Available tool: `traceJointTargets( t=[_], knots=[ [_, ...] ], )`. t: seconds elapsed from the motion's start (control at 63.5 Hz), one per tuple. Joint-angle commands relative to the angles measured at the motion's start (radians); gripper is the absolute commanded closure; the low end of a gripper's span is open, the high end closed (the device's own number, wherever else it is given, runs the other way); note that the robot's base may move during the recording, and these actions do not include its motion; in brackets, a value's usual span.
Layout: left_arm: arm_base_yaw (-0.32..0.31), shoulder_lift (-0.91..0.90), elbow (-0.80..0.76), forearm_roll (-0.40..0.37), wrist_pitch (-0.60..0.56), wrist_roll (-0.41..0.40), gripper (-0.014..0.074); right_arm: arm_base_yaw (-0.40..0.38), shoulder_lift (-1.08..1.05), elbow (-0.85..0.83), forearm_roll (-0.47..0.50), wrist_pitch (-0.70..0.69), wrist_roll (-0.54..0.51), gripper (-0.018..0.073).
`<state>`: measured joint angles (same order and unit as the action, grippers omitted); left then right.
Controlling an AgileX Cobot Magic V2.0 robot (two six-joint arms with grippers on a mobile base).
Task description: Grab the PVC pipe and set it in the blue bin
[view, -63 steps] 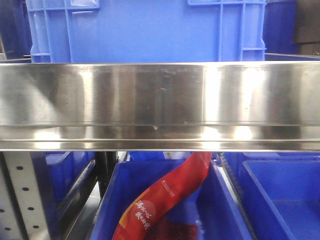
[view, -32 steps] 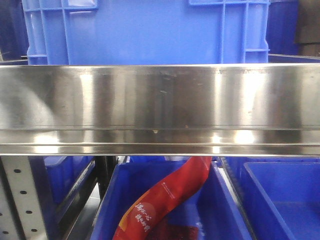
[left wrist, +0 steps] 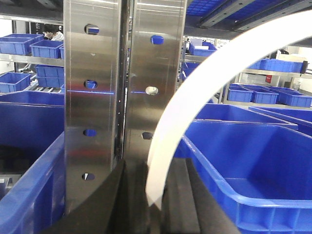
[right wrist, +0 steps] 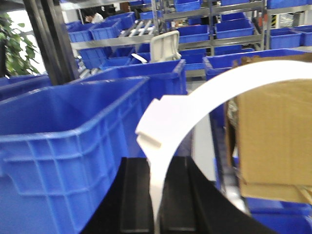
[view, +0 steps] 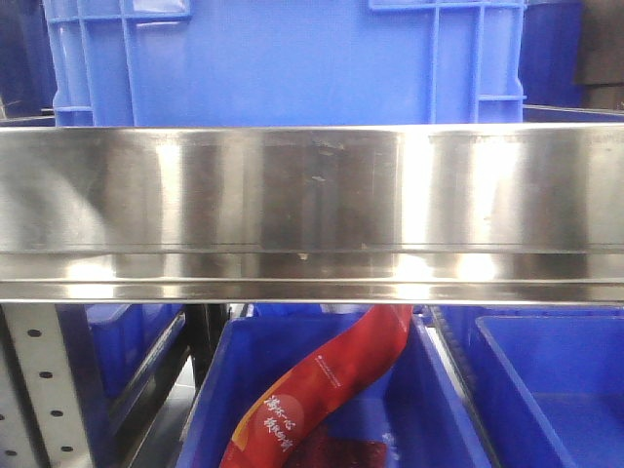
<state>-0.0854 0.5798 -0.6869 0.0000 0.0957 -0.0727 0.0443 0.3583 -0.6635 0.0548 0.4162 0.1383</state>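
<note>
The PVC pipe [left wrist: 195, 97] is a white, flat arc. In the left wrist view it rises from between the black fingers of my left gripper [left wrist: 155, 214] and curves to the upper right, and that gripper is shut on its end. The right wrist view shows the PVC pipe [right wrist: 195, 105] with a notched step, pinched in my right gripper [right wrist: 156, 214] and arcing rightward. A blue bin [left wrist: 253, 165] lies right of the left gripper. A large blue bin [right wrist: 73, 146] stands left of the right gripper. The front view shows neither pipe nor grippers.
A steel shelf beam [view: 312, 210] fills the front view, with a blue crate [view: 292, 58] on it and a lower bin [view: 429, 409] holding a red packet [view: 322, 390]. A perforated steel upright [left wrist: 122, 87] stands just ahead of the left gripper. A cardboard box [right wrist: 273, 136] is at the right.
The front view has shifted slightly: the shelf beam sits a little lower and the crate on it looks a little larger. The red packet lies as before.
</note>
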Motion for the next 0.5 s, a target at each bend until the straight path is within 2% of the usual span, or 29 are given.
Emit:
traceJointTargets(
  t=[0.0,0.126,0.268,0.347,0.488],
  knots=[
    [0.002,-0.004,-0.001,0.0,-0.032,0.001,0.0707,-0.001,0.027,-0.009,0.023,-0.103,-0.01,0.0727],
    [0.002,-0.004,-0.001,0.0,-0.029,0.001,0.0707,-0.001,0.132,-0.086,0.023,-0.108,-0.074,0.0727],
    [0.002,-0.004,-0.001,0.0,-0.01,0.001,0.0707,0.013,0.313,-0.213,0.023,-0.11,-0.079,0.0727],
    [0.002,-0.004,-0.001,0.0,-0.01,0.001,0.0707,0.051,0.422,-0.296,0.023,-0.11,-0.09,0.0727],
    [0.002,-0.004,-0.001,0.0,-0.008,0.001,0.0707,0.145,0.608,-0.44,0.019,-0.12,-0.18,0.0727]
  ],
)
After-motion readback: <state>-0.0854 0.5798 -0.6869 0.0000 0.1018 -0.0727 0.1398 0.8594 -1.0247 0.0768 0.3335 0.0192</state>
